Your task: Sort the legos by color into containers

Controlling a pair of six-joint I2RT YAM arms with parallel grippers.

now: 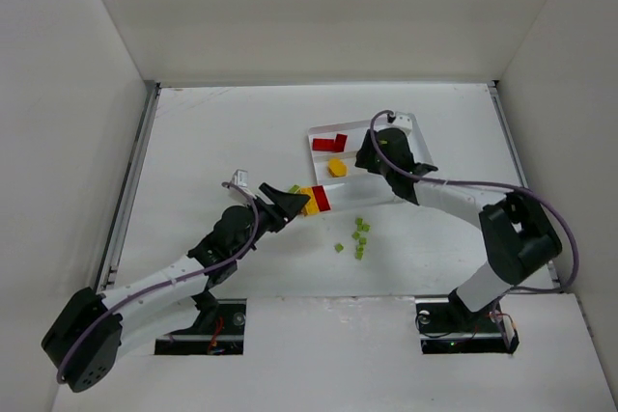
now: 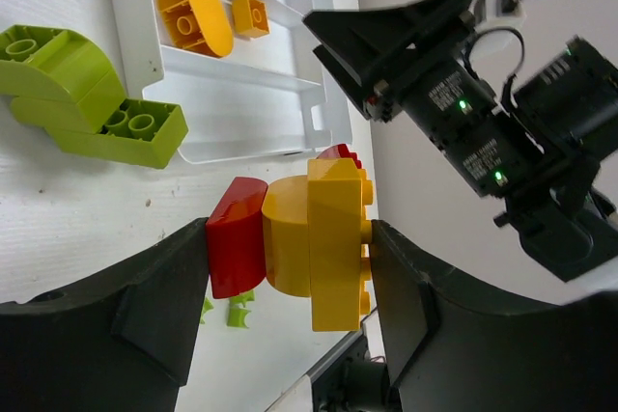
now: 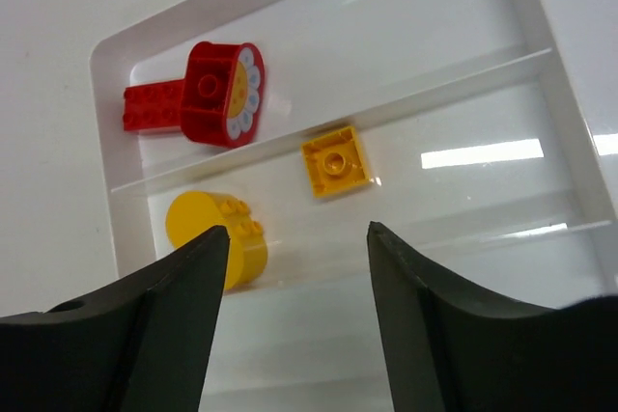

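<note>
My left gripper (image 2: pixel 290 238) is shut on a stuck-together clump of a red and a yellow lego (image 2: pixel 309 238), held just left of the tray's near corner (image 1: pixel 314 200). My right gripper (image 3: pixel 297 238) hangs open over the white tray (image 3: pixel 100 113), nothing between its fingers. In the tray's far slot lie red legos (image 3: pixel 208 94). The middle slot holds a small yellow square lego (image 3: pixel 335 161) and a round yellow lego (image 3: pixel 217 233). Two larger lime-green legos (image 2: pixel 87 94) rest on the table beside the tray.
Several tiny lime-green cubes (image 1: pixel 358 236) are scattered on the table in front of the tray (image 1: pixel 311 132). The right arm's wrist (image 2: pixel 463 94) hovers close to my left gripper. White walls enclose the table on three sides.
</note>
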